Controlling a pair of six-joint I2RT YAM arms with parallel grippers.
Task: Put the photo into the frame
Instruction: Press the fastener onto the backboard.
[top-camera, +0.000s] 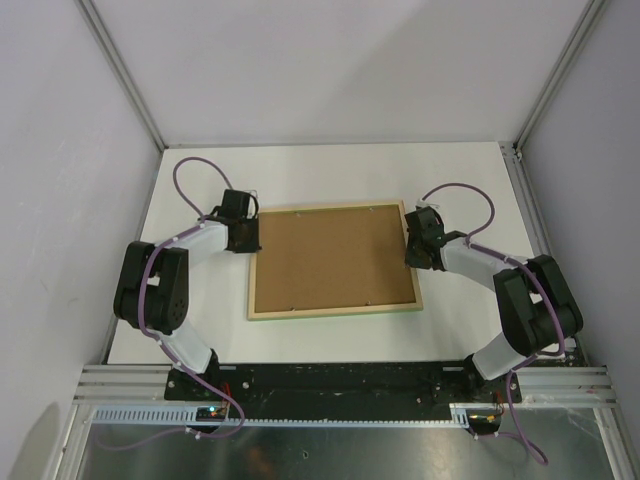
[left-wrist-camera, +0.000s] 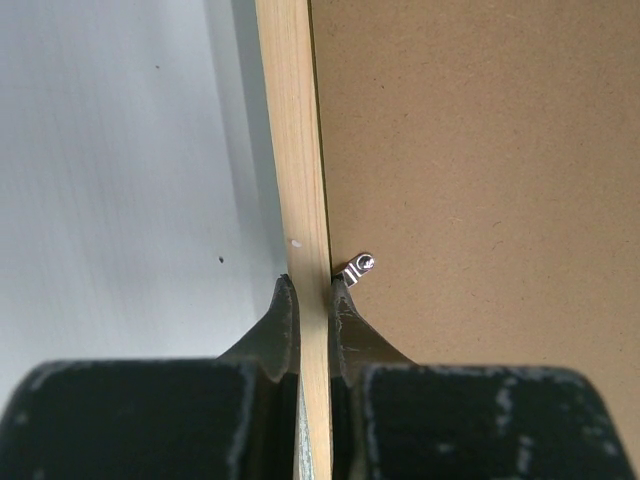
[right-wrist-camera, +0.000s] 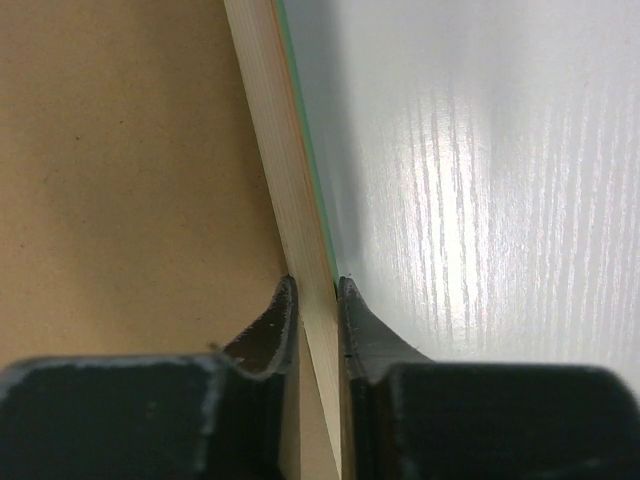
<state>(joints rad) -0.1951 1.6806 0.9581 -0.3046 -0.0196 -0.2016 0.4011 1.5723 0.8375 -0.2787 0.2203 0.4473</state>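
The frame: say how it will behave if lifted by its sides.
Probably stiff: the frame has straight wooden rails. Likely light, being thin. Might slip, since left gripper and right gripper pinch narrow edges.

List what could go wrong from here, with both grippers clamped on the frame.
The left gripper and right gripper pinch only thin side rails of the frame; uneven motion could twist it or let it slip. The left gripper's inner finger sits beside a metal clip, which might snag.
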